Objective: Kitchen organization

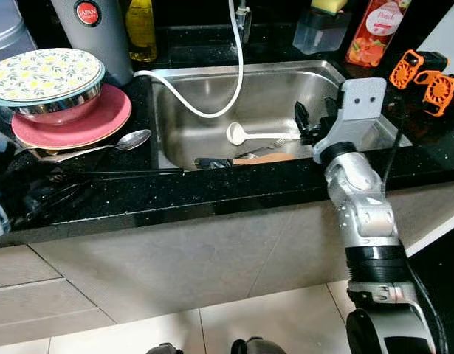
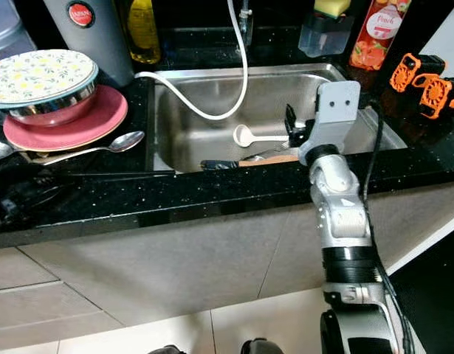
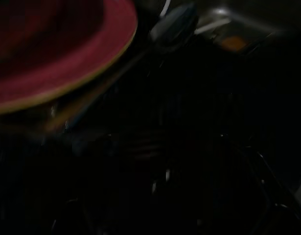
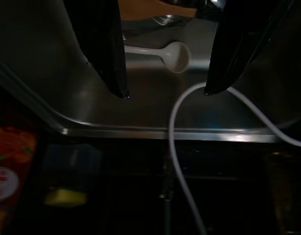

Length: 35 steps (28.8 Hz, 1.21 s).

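My right gripper (image 1: 302, 127) hangs open over the steel sink (image 1: 204, 81), with nothing between its fingers (image 4: 111, 54). Just past it on the sink floor lies a white ladle (image 1: 238, 133), also seen as the ladle (image 4: 175, 55) beyond the fingertips. A wooden-handled utensil (image 1: 265, 157), a fork and a black-handled knife (image 1: 212, 163) lie at the sink's near wall. On the black counter to the left, a metal spoon (image 1: 131, 140) rests beside a pink plate (image 1: 105, 122). My left gripper (image 1: 35, 198) sits low on the dark counter in front of the plate (image 3: 67, 49).
A metal bowl under a floral plate (image 1: 42, 74) stands on the pink plate. A white hose (image 1: 212, 110) loops into the sink. A grey flask (image 1: 101, 29), yellow bottle (image 1: 142, 29), sponge holder (image 1: 319, 26) and orange bottle (image 1: 374, 29) line the back. Orange objects (image 1: 426, 74) lie at the right.
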{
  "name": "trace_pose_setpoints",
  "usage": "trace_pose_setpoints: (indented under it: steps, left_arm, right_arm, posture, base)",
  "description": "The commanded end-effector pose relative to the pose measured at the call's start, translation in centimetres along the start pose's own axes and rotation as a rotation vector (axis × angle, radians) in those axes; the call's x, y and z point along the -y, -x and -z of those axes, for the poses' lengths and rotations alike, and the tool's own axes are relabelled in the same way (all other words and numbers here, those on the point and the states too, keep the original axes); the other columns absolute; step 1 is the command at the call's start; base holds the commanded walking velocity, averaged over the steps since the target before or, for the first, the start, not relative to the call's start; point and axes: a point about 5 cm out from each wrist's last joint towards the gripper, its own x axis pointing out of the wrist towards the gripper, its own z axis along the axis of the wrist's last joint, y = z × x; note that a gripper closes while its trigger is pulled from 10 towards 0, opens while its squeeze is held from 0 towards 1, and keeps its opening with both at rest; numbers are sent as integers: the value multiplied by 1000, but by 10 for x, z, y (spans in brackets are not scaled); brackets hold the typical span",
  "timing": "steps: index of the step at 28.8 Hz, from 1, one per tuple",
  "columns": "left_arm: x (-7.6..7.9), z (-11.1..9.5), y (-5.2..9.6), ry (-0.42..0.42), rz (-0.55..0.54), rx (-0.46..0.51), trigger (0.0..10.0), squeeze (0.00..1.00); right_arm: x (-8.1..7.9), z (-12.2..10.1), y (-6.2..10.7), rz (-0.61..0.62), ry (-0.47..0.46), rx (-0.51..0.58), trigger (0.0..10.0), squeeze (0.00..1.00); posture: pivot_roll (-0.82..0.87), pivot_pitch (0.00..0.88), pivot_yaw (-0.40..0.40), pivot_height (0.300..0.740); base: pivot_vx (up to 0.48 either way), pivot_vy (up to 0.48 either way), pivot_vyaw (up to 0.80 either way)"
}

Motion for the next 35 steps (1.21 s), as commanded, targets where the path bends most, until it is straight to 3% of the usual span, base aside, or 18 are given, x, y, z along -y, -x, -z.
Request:
trace_pose_setpoints:
  steps: [1,4,6,11,13,24,25,26,27,28,35]
  left_arm:
    - [2,7,0,28,-8,-2,10000,0]
    - [0,10,1,23,-52,-7,10000,0]
    - [-6,15,-1,-28,-134,-28,10000,0]
    - [-7,17,-5,-74,-177,-32,10000,0]
    - [-10,12,-7,-168,-257,-25,10000,0]
    - [-6,9,-16,-286,-243,-70,10000,0]
    - [-7,8,-17,-310,-245,-79,8980,0]
    - [-10,9,-17,-330,-258,-103,2000,0]
    - [-12,9,-17,-340,-268,-120,2000,0]
    - [-13,11,-17,-352,-275,-130,0,0]
    - [-21,20,-17,-391,-322,-198,0,0]
  right_arm:
    - [-2,1,-2,-10,-4,4,10000,0]
    - [-3,0,-2,-16,-7,4,10000,0]
    - [-4,1,-2,-18,-7,0,10000,0]
    - [-4,2,-2,-19,-6,-3,10000,0]
    - [-2,2,-1,-12,-5,-1,10000,0]
    - [-2,2,-1,-9,-7,3,10000,0]
    - [-2,2,-1,-10,-8,3,10000,0]
    - [-2,2,-2,-10,-9,4,10000,0]
    - [-2,2,-2,-9,-10,4,10000,0]
    - [-2,2,-2,-9,-10,3,10000,0]
    - [-2,1,-2,-11,-10,4,10000,0]
  posture:
    - [139,38,-30,740]
    - [149,49,-44,740]
    - [148,53,-45,740]
    - [148,53,-45,740]
    - [136,51,-39,740]
    - [134,50,-37,740]
    - [134,50,-37,740]
    - [139,55,-38,740]
    - [139,55,-38,740]
    - [139,55,-38,740]
    - [136,56,-43,740]
  base:
    - [0,0,0]
    - [0,0,0]
    - [0,0,0]
    - [0,0,0]
    - [0,0,0]
    - [0,0,0]
    - [0,0,0]
    - [0,0,0]
    - [0,0,0]
    - [0,0,0]
    - [0,0,0]
